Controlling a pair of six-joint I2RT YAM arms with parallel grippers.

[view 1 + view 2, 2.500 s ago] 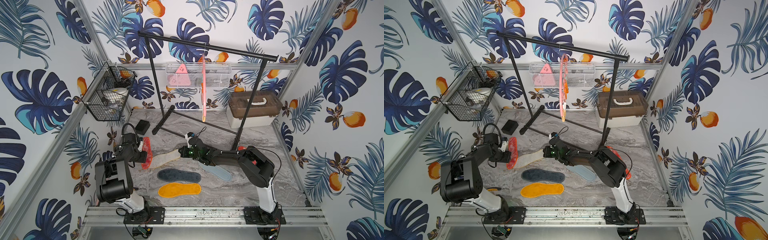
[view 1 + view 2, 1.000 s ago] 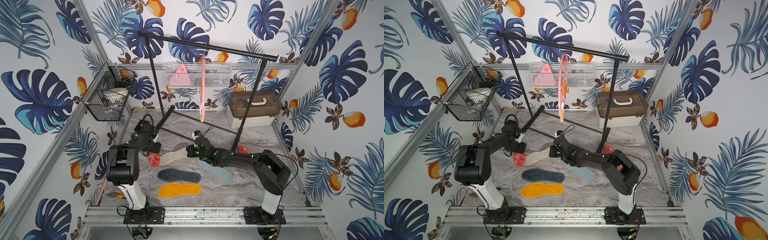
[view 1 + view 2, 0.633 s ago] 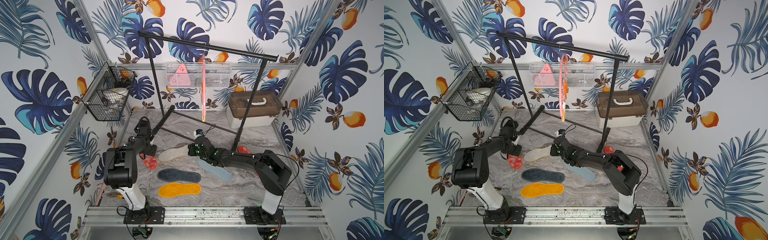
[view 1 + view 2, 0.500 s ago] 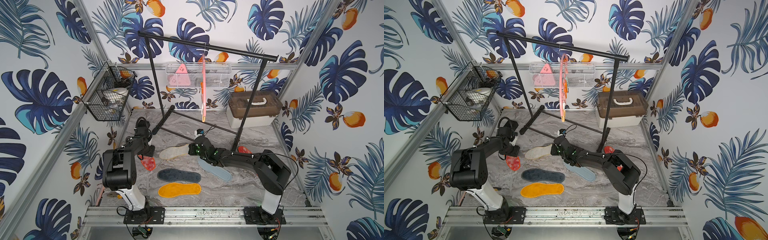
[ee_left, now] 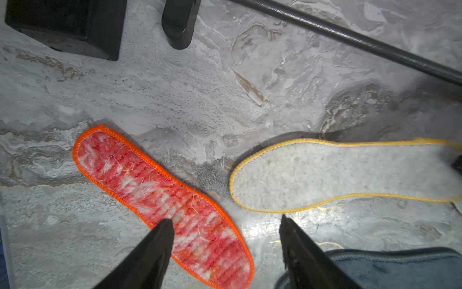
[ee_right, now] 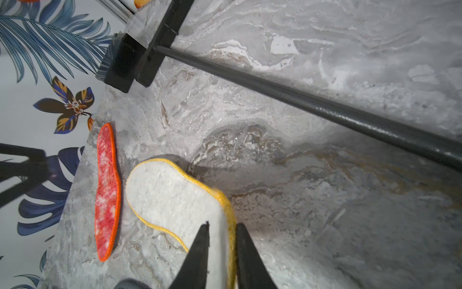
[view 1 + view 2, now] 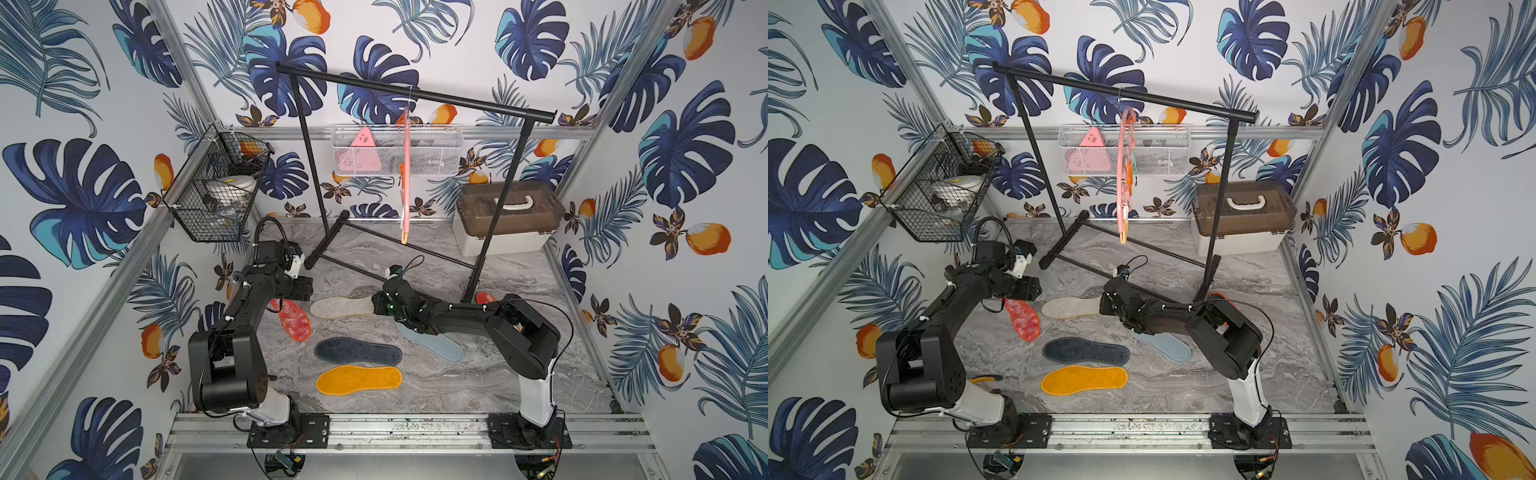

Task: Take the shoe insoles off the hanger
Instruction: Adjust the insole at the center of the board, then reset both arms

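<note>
Top views look down on all; wrist cameras near tabletop (image 5: 225, 87).

On the marble table (image 7: 478, 386) lie a red insole (image 7: 295, 319), cream insole (image 7: 340, 306), blue-grey insole (image 7: 436, 343), navy insole (image 7: 357, 351) and orange insole (image 7: 359, 379); farther stand a rail (image 7: 328, 239) and a box (image 7: 505, 232).

Hanger (image 7: 406, 174) hangs from rail (image 7: 415, 93), rear centre. Shoe insoles (image 7: 357, 351) lie on table (image 7: 519, 386) before rail. Lidded box (image 7: 507, 224) behind rail, right. Wire basket (image 7: 216, 195) on left wall.

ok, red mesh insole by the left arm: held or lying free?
Lying free. The red mesh insole lies flat on the table, and the left gripper has its fingers wide apart, clamping nothing.
</note>
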